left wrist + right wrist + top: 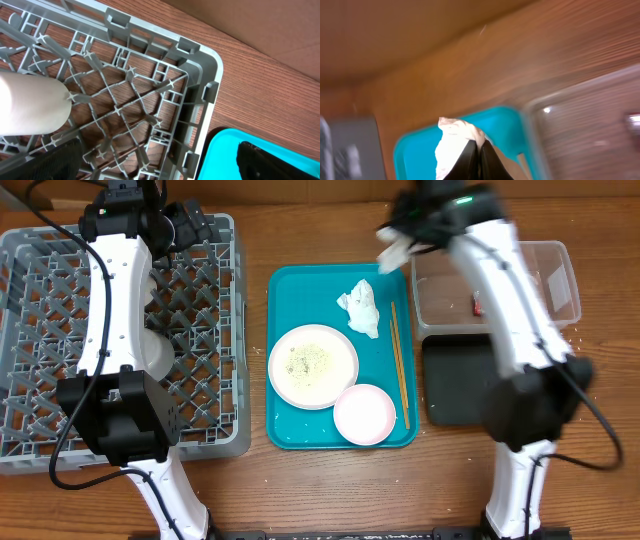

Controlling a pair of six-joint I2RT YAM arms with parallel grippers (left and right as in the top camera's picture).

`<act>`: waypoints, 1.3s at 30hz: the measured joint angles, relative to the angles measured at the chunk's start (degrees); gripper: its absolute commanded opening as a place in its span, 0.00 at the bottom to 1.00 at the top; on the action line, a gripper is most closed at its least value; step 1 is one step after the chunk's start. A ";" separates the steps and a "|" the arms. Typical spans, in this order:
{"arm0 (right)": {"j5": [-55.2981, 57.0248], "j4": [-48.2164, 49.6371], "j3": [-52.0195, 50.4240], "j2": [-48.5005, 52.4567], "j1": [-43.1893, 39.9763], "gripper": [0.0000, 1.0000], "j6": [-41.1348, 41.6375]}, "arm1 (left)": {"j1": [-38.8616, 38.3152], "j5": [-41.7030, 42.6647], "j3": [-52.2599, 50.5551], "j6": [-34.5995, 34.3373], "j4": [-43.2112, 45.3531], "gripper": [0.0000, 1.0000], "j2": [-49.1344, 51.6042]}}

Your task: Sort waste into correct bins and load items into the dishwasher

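**Right pincer grips a napkin short of the tub**

Your right gripper (479,148) is clamped on a crumpled white napkin (451,146), its fingers pressed together with the paper bunched above them. From overhead, that napkin hangs above bare table between the far right corner of the teal tray (290,300) and the far left corner of the clear tub (555,280), not over the tub itself. A red wrapper (477,306) lies inside the tub toward its front, right at the edge of your right arm. That arm crosses the tub and covers part of the black tray (450,390) just in front of it.

On the teal tray you have a second napkin (360,311), a white plate (313,366) strewn with pale grains (308,360), a pale bowl (364,414) at the plate's near right edge, and chopsticks (399,365) along the right side.

Your left gripper (155,152) stands open, fingers wide apart with nothing between them, over the far right corner of the grey dish rack (215,430). A white rounded item (30,106) rests on the lattice to one side; you cannot tell what it is. Your left arm hides much of the rack's middle from overhead.
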 measured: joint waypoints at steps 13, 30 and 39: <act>1.05 -9.25 -4.44 -3.76 -13.20 1.00 9.31 | 0.00 0.00 0.00 0.00 0.00 1.00 0.00; -13.16 0.35 -8.02 -3.41 -0.39 0.78 -2.03 | 0.00 0.02 0.00 0.00 0.00 1.00 0.00; 0.02 6.95 -13.53 1.75 11.69 0.78 -4.98 | 0.00 0.02 0.00 0.00 -0.02 1.00 0.00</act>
